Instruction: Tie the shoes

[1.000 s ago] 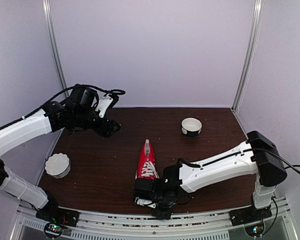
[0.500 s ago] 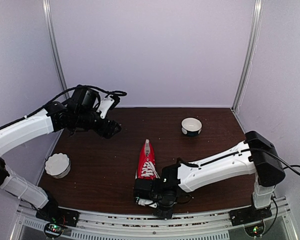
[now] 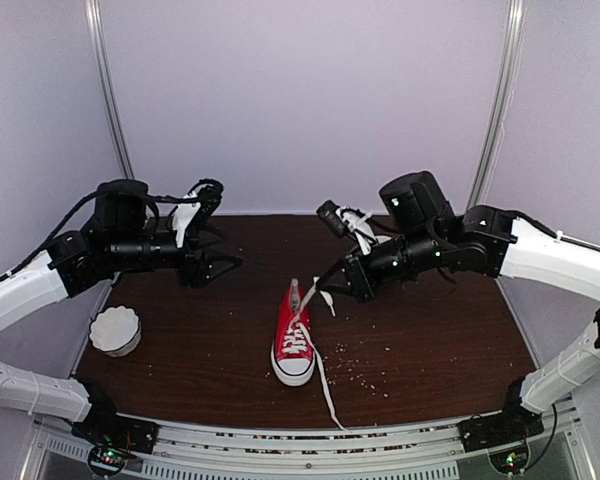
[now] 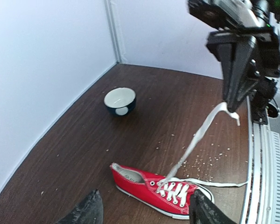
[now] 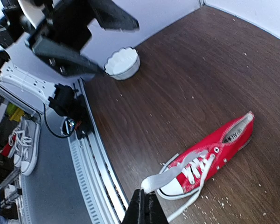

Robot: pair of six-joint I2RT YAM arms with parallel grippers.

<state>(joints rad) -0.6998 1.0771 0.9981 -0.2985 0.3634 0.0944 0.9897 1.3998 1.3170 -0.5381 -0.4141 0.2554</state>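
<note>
The red sneaker lies in the middle of the table, white toe cap toward the near edge; it also shows in the left wrist view and the right wrist view. My right gripper is shut on one white lace and holds it taut, raised above the shoe; the pinched lace end shows in the right wrist view. The other lace trails loose on the table toward the near edge. My left gripper is open and empty, raised to the left of the shoe.
A white fluted bowl stands at the left edge. A dark bowl with a white inside stands at the back right, hidden in the top view by the right arm. Crumbs lie scattered to the right of the shoe.
My right arm has left the shoe's toe at the near edge and risen to the back, pulling one lace up taut. My left gripper has shifted slightly. A loose lace now lies on the table.
</note>
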